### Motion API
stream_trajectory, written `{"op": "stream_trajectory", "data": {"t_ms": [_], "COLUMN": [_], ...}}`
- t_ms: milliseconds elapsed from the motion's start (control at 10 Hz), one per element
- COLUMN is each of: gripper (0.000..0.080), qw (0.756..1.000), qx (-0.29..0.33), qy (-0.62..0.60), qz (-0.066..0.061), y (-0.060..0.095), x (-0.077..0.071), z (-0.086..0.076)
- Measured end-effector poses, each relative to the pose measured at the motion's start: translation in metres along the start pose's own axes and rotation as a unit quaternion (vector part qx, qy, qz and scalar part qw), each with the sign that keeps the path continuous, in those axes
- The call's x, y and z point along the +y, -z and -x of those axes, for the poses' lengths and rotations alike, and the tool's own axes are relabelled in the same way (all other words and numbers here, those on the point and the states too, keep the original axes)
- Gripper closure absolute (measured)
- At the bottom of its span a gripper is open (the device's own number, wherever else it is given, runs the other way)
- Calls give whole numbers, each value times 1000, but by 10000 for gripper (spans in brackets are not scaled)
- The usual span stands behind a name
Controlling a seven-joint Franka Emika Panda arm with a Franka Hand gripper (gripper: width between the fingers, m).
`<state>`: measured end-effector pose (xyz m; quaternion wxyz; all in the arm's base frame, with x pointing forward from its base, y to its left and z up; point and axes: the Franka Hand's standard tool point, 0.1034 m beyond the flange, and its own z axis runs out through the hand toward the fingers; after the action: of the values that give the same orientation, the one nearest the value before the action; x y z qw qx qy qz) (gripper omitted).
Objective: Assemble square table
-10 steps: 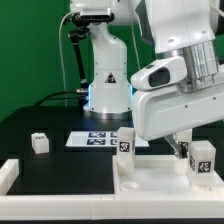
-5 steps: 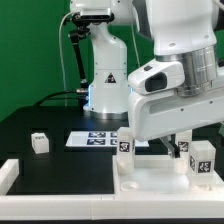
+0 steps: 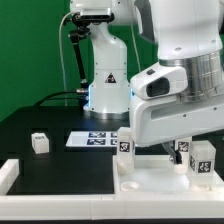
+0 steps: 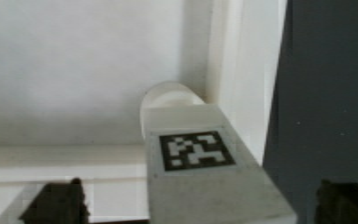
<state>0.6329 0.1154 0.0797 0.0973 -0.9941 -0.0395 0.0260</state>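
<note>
**Q:** What is your hand doing?

**A:** My hand [image 4: 199, 202] is open most of the way and grips nothing. My two dark fingertips [image 4: 55, 200] stand on either side of a short white block leg [image 4: 197, 140] with a black-and-white marker tag on its face. There is a gap between the leg and each fingertip.

**Q:** Where is the square table?

**A:** The white plastic square panel [image 3: 155, 172] lies recessed side up on the black tabletop [image 3: 60, 165], toward the exterior view's right, beneath my arm. In the wrist view the leg stands upright in a corner of the recess, just inside the rim, with bare tabletop beyond.

**Q:** And the other legs?

**A:** In the exterior view a second tagged leg [image 3: 125, 143] stands upright at the panel's far corner toward the exterior view's left. A third tagged leg [image 3: 202, 158] stands toward the right, just below my white wrist. I cannot tell which of these my wrist view shows. A lone white block [image 3: 40, 142] sits on the tabletop, well apart from the panel.

**Q:** Anything else?

**A:** The marker board [image 3: 95, 139] lies flat between that block and the panel. A long white bar [image 3: 10, 172] edges the tabletop's near side.
</note>
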Motion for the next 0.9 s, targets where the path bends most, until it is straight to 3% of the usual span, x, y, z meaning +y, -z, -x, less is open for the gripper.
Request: {"op": "stream_trajectory", "data": {"t_ms": [200, 400, 700, 800, 900], "gripper": [173, 504, 504, 504, 505], "qw": [1000, 997, 980, 965, 941], "qx": [0, 0, 17, 45, 53], "qy": [-6, -77, -198, -258, -333], "qz": [0, -1, 0, -1, -10], "y": [0, 0, -1, -2, -3], "x": [0, 0, 1, 0, -3], "z": [0, 0, -1, 5, 11]}}
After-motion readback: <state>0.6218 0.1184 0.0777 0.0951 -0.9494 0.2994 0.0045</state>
